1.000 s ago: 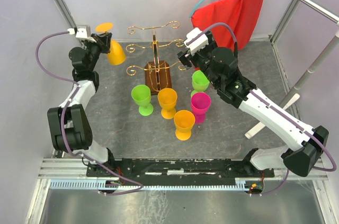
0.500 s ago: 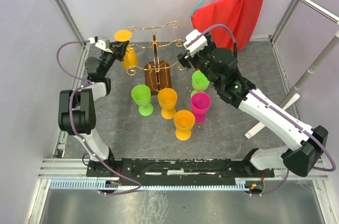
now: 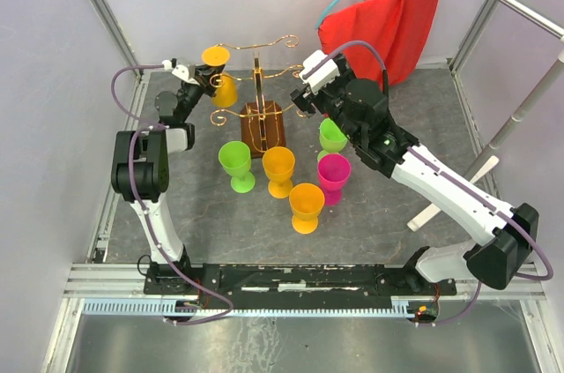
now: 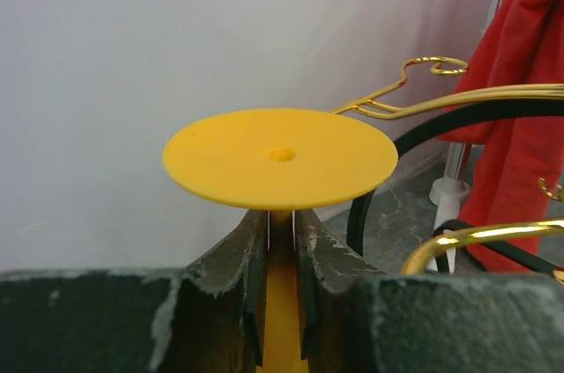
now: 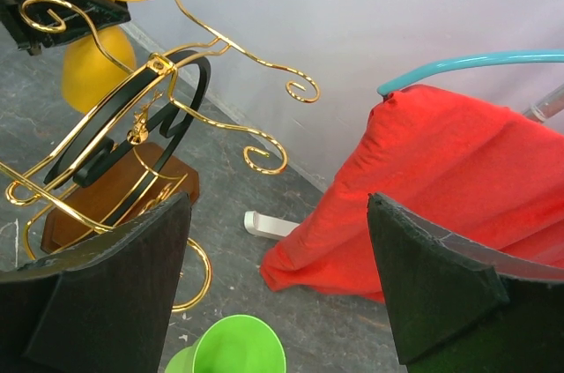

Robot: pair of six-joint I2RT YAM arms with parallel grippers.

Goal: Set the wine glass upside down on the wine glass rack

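Observation:
The wine glass is yellow-orange and held upside down, its round foot (image 3: 216, 55) on top and its bowl (image 3: 226, 91) below. My left gripper (image 3: 203, 80) is shut on its stem (image 4: 280, 241), just under the foot (image 4: 280, 157). The glass hangs at the left-hand scroll arms of the wine glass rack (image 3: 257, 82), a gold wire stand on a brown wooden base (image 3: 263, 122). Its gold arms (image 4: 458, 100) show just right of the foot. My right gripper (image 3: 304, 95) is open and empty beside the rack's right side (image 5: 150, 126), with nothing between its tips (image 5: 278, 214).
Several plastic wine glasses stand upright in front of the rack: green (image 3: 236, 161), orange (image 3: 278, 166), orange (image 3: 306, 205), magenta (image 3: 334, 175) and green (image 3: 333, 135). A red cloth (image 3: 388, 25) hangs on a teal hoop at the back right. Metal frame posts flank the table.
My left gripper has carried the upside-down glass to the right, from the far left up to the rack's left arms. The right gripper has barely shifted.

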